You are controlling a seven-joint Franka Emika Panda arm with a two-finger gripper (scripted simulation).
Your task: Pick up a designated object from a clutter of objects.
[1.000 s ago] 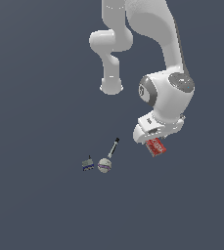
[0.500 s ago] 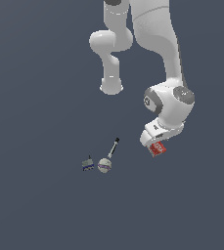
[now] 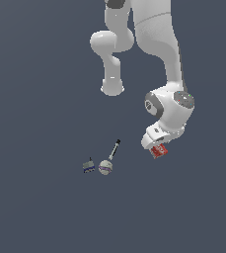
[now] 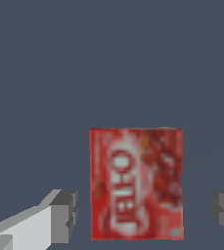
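The red box (image 3: 159, 150) sits right under the claw (image 3: 155, 147) at the end of the white arm (image 3: 156, 44), toward the exterior view's right, well apart from the other small things. From the wrist view the red box (image 4: 136, 183) shows its broad face, red with white lettering, and it lies between the two grey fingertips (image 4: 64, 215), with a clear gap on either side; the claw (image 4: 143, 215) is spread wider than the box, so it has no squeeze on it that I can see. Whether the box rests on the dark grey tabletop (image 3: 45, 212) or hangs just off it, I cannot tell. Over toward the exterior view's left lies the rest of the clutter: a whitish ball (image 3: 105, 167) with a purple band, a thin dark marker (image 3: 114, 149) running up and away from the ball, its near end just beside or touching it, and a small grey-blue piece (image 3: 89, 166) just beside the ball on its other side. The arm's wrist bends down over the box, with the base link standing farther back behind the marker.
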